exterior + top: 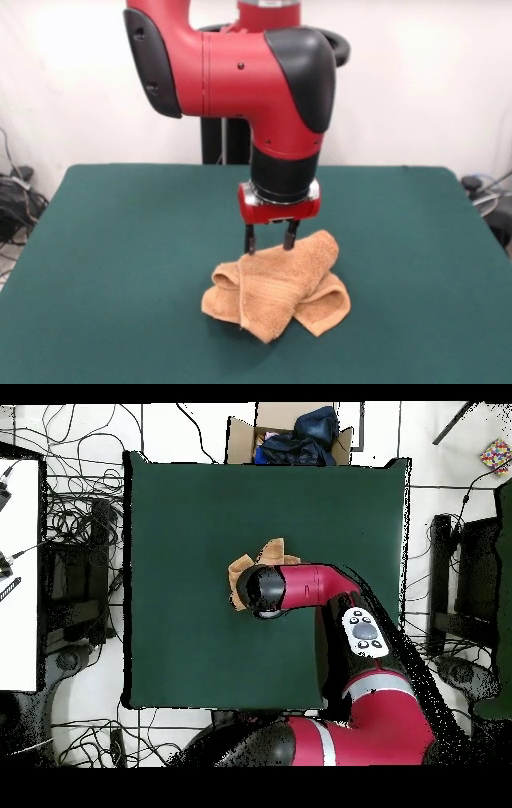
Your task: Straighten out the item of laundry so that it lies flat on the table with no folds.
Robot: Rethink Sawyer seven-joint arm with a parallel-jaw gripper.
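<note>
Cloth [276, 294] seen crumpled near bench [120, 240] centre, several folds overlapped, nothing flattened yet. Claw [270, 242] lowered onto cloth's rear top edge, fingers apart, tips set at fabric; grip not confirmed. Whole spreading job judged left: layers to be lifted, pulled out flat.

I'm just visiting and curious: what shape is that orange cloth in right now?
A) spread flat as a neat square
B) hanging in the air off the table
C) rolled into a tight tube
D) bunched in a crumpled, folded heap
D: the washcloth lies on the green table in overlapping folds, with the gripper at its top.
</note>
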